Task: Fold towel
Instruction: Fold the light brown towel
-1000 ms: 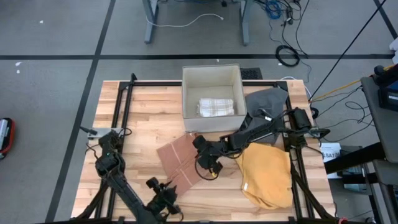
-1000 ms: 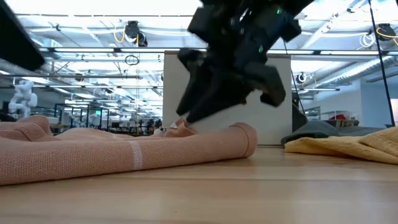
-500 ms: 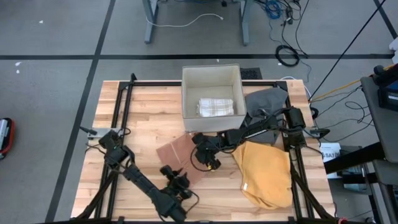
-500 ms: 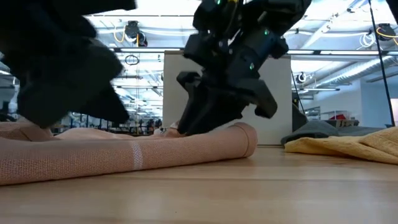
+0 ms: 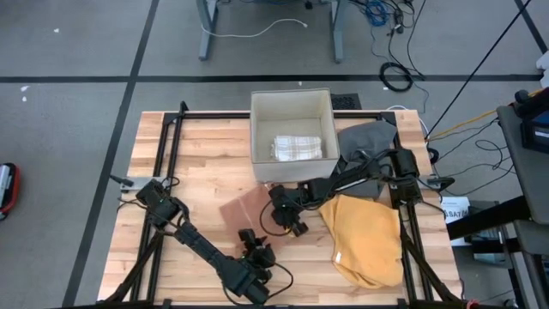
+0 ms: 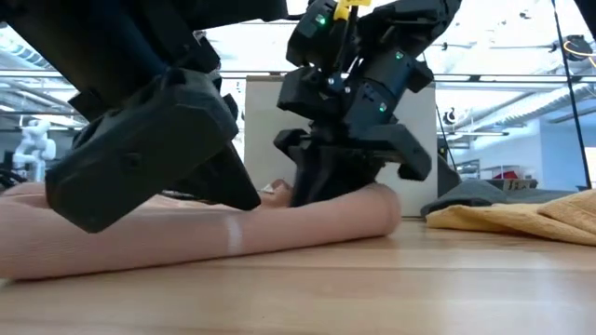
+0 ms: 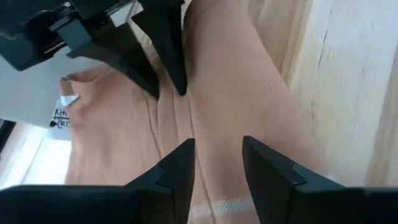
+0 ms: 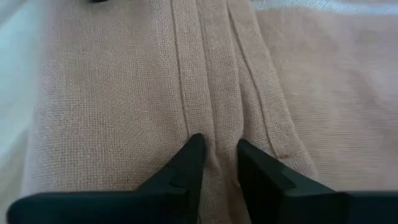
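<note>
A salmon-pink towel (image 5: pixel 243 209) lies on the wooden table, just in front of the white box. Its near-right edge is a rounded fold (image 6: pixel 317 223). My right gripper (image 5: pixel 290 223) is down on the towel's right part, its fingers close together with a ridge of cloth (image 8: pixel 219 134) between them. My left gripper (image 5: pixel 257 251) comes in from the near side and stands open. Its fingers (image 7: pixel 180 168) are over the towel near the rounded fold (image 7: pixel 236 99), a little short of the right gripper's fingers (image 7: pixel 158 68). My right gripper pinches a narrow raised ridge of the towel (image 8: pixel 219 134) between its two fingertips, at the woven stripe lines. The fingers come from above, slanting steeply down. The towel lies on the table around the pinch. I cannot tell whether my left gripper touches the towel.
A white box (image 5: pixel 292 107) holding a folded checked cloth (image 5: pixel 298 148) stands just beyond the towel. A yellow cloth (image 5: pixel 369 236) lies at the right and a grey one (image 5: pixel 369 137) at the far right. Black frame rails (image 5: pixel 171 146) border the table.
My left gripper has swung from the table's near edge rightward and toward the towel, sinking and rolling, and now is open over the towel near the fold. My right gripper has sunk onto the towel. The fold's end has shifted slightly to the right in the low view.
</note>
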You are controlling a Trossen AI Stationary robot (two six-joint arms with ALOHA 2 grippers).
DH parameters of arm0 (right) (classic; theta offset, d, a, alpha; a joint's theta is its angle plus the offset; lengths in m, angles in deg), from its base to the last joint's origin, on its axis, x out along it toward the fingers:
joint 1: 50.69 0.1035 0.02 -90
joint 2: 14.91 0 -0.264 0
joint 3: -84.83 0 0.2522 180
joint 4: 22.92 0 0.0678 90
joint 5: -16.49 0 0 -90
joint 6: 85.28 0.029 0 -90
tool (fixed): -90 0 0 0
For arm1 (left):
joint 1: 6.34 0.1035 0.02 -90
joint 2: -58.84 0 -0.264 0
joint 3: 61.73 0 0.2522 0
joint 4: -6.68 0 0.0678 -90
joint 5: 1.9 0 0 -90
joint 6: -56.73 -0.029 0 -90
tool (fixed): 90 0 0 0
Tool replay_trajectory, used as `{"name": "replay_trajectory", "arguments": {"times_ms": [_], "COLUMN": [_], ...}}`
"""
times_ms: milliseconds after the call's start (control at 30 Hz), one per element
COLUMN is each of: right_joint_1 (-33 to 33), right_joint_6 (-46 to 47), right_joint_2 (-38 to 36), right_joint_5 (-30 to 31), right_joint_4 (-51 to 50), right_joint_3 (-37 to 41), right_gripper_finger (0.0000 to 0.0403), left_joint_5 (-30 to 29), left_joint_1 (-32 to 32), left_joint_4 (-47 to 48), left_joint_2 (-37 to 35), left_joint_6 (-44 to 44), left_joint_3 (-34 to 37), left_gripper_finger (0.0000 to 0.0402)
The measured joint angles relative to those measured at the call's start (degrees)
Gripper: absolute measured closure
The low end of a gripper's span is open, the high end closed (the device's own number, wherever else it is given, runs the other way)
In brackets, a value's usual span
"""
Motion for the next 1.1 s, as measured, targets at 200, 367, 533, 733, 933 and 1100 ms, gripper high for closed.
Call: {"name": "replay_trajectory", "arguments": {"times_ms": [200,367,533,733,933,1100], "right_joint_1": [0.84,3.72,5.74,7.29,8.34,8.72], "right_joint_6": [4.11,4.61,3.41,1.0,-0.18,-1.19], "right_joint_2": [-0.43,-1.22,-3.49,-6.45,-8.86,-11.09], "right_joint_5": [-6.25,-7.38,-9.74,-9.07,-9.06,-9.39], "right_joint_4": [-6.54,-10.08,-10.98,-11.78,-13.33,-13.57], "right_joint_3": [0.0,0.01,0.54,0.87,0.89,0.8], "right_gripper_finger": [0.0329,0.0329,0.0329,0.0329,0.0329,0.0329], "left_joint_5": [-1.38,-4.5,-4.43,-3.04,-1.81,-1.7], "left_joint_1": [1.36,2.65,4.03,4.37,4.35,4.35], "left_joint_4": [1.12,0.46,-8.25,-20.93,-26.63,-30.95], "left_joint_2": [0.0,0.0,0.0,0.0,0.0,0.0], "left_joint_6": [-0.45,-2.46,-11.66,-28.5,-38.61,-44.72], "left_joint_3": [-0.02,-0.02,-0.02,-0.02,-0.02,-0.02], "left_gripper_finger": [0.0262,0.0262,0.0262,0.0262,0.0262,0.0262]}}
